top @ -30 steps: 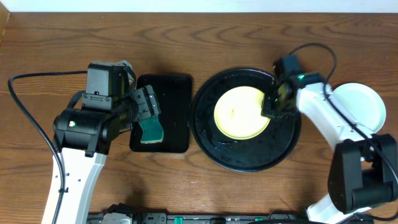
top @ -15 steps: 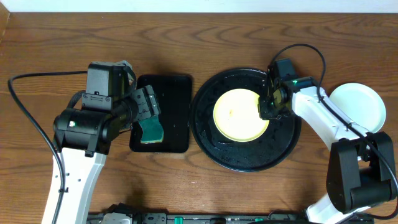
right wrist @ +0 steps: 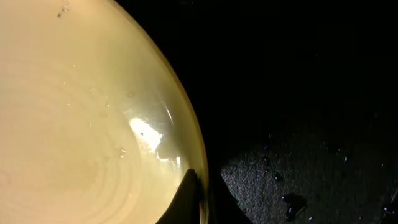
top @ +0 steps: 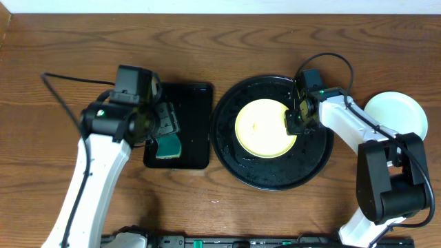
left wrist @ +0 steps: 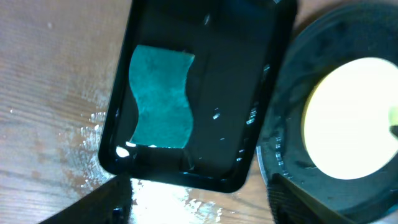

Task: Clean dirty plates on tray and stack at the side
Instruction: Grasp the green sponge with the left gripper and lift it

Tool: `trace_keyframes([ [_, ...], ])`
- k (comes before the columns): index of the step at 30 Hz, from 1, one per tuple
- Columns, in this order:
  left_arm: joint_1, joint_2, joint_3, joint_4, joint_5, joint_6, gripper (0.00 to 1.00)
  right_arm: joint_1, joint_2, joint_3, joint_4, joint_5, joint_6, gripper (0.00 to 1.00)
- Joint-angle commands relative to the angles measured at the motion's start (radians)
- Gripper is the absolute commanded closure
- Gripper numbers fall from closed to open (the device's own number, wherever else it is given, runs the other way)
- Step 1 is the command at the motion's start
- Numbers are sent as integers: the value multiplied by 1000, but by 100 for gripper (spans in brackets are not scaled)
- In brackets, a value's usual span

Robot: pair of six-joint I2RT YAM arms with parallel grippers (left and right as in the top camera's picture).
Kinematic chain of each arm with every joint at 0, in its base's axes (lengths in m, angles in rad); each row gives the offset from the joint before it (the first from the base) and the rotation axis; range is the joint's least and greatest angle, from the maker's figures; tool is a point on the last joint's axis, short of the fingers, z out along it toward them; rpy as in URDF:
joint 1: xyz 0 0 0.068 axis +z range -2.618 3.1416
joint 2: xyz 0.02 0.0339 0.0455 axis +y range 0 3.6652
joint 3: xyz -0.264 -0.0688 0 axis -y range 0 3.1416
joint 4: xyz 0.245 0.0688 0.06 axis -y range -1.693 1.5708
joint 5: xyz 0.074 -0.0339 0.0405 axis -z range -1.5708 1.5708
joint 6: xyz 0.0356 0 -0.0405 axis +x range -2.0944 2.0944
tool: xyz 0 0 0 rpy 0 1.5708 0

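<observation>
1. As you look from overhead, the yellow plate lies in the tray, with the right end effector at its right edge; a white plate sits aside on the desk.
2. Your left-wrist view: the left end effector is spread apart above the sponge.
3. Right wrist: the right end effector is clamped on the yellow plate's rim.

Left arm lowering with its jaws open, right arm reaching in and pinching.

From my station, the left arm is bent at the elbow and the left gripper has its fingers spread wide. The right arm stretches inward with its wrist low. The right gripper has its fingers nipped across the rim of the yellow plate.
</observation>
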Motion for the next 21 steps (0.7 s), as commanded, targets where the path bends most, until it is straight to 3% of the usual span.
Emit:
trace_keyframes([
  [1,2,70,-34,0,-36,6,34,1,16,-8,-6,22,-7,99],
  [9,3,293,-126,150,-47,2,37,2,16,-8,-7,22,-7,99],
  [17,3,495,-130,256,-132,-13,48,2,16,-8,-10,20,-6,99],
  [20,3,550,-130,294,-122,-14,59,2,16,-8,-10,18,8,99],
  [21,2,562,-130,303,-109,-14,68,2,16,-8,-10,18,8,99],
])
